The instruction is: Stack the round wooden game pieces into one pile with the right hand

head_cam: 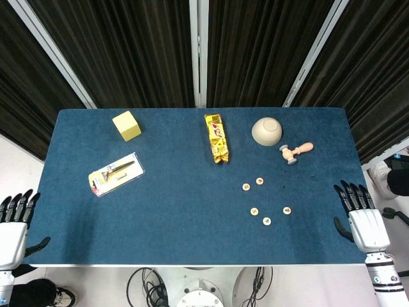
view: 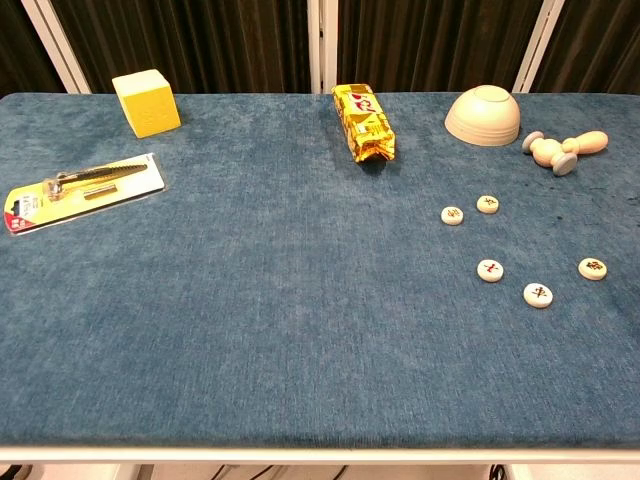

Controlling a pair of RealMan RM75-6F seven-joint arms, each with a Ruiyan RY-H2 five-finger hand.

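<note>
Looking down from the head view, your right robot hand [head_cam: 365, 216] waits empty with fingers spread at the bench [head_cam: 179, 217] edge; the left robot hand [head_cam: 14, 225] idles likewise. Five round pieces [head_cam: 254, 211] lie scattered singly, nearer you than the upturned bowl [head_cam: 266, 131]. From the chest view (neither hand shows), start with the piece [view: 593, 268] farthest right of the bowl [view: 483, 116], pinching its rim squarely.

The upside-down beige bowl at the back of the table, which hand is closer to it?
The right hand. It sits over the table's right edge, nearer the front than the upside-down beige bowl. The left hand is off the left edge, across the whole blue tabletop.
</note>
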